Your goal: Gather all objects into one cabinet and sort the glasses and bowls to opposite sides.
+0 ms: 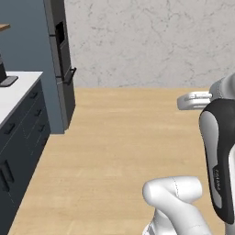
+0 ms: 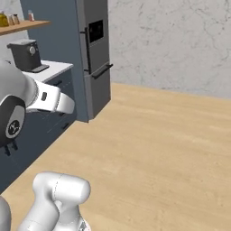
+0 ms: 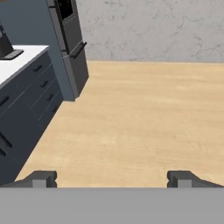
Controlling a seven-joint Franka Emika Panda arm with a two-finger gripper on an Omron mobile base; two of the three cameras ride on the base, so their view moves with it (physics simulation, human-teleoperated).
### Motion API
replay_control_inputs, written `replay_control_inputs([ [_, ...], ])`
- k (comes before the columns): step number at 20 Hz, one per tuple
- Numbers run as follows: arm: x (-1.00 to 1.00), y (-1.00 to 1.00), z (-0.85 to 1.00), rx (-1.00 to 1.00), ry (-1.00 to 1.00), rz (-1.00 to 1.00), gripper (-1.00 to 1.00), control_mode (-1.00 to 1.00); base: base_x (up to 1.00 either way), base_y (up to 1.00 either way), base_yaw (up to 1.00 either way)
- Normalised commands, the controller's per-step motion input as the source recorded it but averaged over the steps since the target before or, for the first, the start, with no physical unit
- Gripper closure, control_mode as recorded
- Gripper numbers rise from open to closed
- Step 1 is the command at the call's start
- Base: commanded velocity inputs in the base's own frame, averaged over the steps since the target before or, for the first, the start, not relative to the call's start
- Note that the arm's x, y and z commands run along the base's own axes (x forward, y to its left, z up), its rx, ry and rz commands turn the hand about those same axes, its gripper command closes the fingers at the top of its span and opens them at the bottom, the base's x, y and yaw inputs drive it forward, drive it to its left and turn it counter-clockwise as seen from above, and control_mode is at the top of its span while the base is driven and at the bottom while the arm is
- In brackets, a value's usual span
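Observation:
My gripper (image 3: 111, 179) is open, its two dark fingertips (image 3: 41, 178) set wide apart with nothing between them. It hangs above bare wooden floor (image 3: 144, 113) and points toward the far wall. The objects, the cabinet, the glasses and the bowls are out of view. My white arm (image 1: 215, 147) rises at the right of the left base view and reaches forward.
Slate-blue base units (image 3: 26, 105) with short black pulls and a white counter (image 1: 18, 89) run along the left. A dark coffee machine (image 2: 27, 55) stands on the counter under a wooden shelf (image 2: 22, 26). A tall dark appliance column (image 2: 97, 54) ends the row. A grey marbled wall (image 1: 151, 41) closes the back.

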Motion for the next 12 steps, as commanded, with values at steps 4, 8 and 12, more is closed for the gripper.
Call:
replay_control_inputs([
  [4, 0.0, 0.0, 0.0, 0.0, 0.0, 0.0, -1.0, 1.0, 0.41, -0.04, -0.02],
  [8, 0.0, 0.0, 0.0, 0.0, 0.0, 0.0, -1.0, 1.0, 0.43, -0.08, -0.03],
  [12, 0.0, 0.0, 0.0, 0.0, 0.0, 0.0, -1.0, 1.0, 0.46, -0.08, -0.04],
])
